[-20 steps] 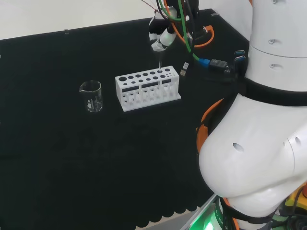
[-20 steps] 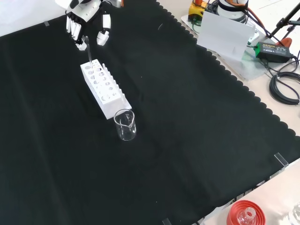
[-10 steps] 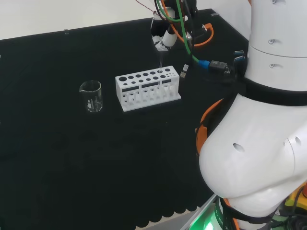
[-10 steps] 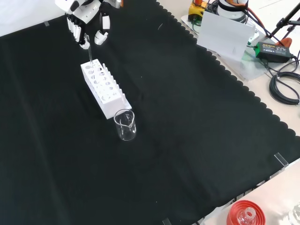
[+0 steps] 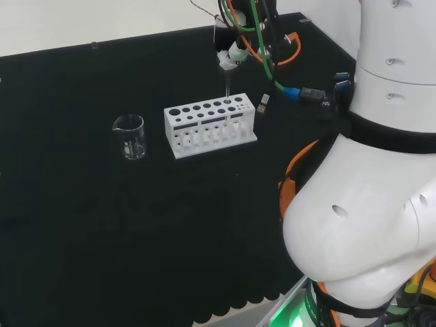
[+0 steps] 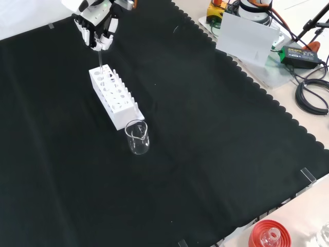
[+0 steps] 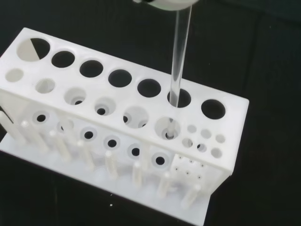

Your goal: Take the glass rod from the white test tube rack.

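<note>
The white test tube rack [image 5: 208, 125] [image 6: 116, 99] [image 7: 117, 117] stands on the black cloth. A clear glass rod [image 5: 226, 85] [image 6: 99, 59] [image 7: 178, 52] rises upright from a large hole near the rack's end. The hand [image 5: 231, 53] [image 6: 95, 27] is straight above that end, its fingers and thumb curled round the rod's top. In the wrist view a blurred white part of the hand [image 7: 169, 4] sits over the rod, and the rod's lower end is inside the rack, below the hole's mouth.
A clear beaker [image 5: 129, 137] [image 6: 136, 137] stands beside the rack's other end. A small plug [image 5: 262, 102] on a cable lies just right of the rack in the head view. A red ribbed stand [image 6: 270, 235] sits at the front view's lower right edge.
The thumb and fingers have drawn together on the rod's top. The hand has risen a little, but the rod still stands as deep in the rack.
</note>
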You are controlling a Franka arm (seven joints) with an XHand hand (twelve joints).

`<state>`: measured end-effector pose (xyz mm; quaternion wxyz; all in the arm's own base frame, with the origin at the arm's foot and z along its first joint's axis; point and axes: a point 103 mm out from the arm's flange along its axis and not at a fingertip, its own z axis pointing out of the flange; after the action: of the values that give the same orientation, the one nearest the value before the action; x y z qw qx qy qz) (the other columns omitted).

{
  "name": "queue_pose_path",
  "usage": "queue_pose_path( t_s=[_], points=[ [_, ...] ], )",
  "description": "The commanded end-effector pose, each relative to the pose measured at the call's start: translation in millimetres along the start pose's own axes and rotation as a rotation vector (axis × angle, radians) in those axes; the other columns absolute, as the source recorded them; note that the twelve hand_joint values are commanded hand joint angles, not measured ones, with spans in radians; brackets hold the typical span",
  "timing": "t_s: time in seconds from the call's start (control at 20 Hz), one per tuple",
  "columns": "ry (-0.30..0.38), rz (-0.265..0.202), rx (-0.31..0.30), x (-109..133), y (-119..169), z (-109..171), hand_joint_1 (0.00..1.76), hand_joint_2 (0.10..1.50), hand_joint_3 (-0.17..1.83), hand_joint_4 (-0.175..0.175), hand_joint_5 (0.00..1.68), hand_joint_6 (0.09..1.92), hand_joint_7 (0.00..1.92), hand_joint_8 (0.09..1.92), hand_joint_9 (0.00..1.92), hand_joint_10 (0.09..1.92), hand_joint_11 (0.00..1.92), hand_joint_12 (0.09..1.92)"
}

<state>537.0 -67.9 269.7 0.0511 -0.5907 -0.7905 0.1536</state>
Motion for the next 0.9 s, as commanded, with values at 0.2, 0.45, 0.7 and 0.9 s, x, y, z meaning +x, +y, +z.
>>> queue_pose_path(
  t_s=[0.2,0.45,0.7,0.9],
  points=[
    [-0.103,0.046,-0.234,3.3,-9.9,-13.3,1.3,0.65,0.79,-0.175,1.11,0.97,1.17,0.96,1.57,0.77,1.58,0.75],
    [-0.154,0.034,-0.287,9.5,-17.0,-35.5,1.32,0.61,0.82,-0.175,1.1,0.84,1.28,0.95,1.61,0.75,1.57,0.78],
    [-0.173,0.022,-0.274,10.9,-22.1,-50.6,1.32,0.61,0.8,-0.175,1.14,0.73,1.31,0.91,1.64,0.72,1.57,0.78],
    [-0.182,0.016,-0.254,9.8,-27.3,-60.4,1.32,0.62,0.78,-0.175,1.15,0.7,1.31,0.89,1.65,0.7,1.57,0.78]
  ],
)
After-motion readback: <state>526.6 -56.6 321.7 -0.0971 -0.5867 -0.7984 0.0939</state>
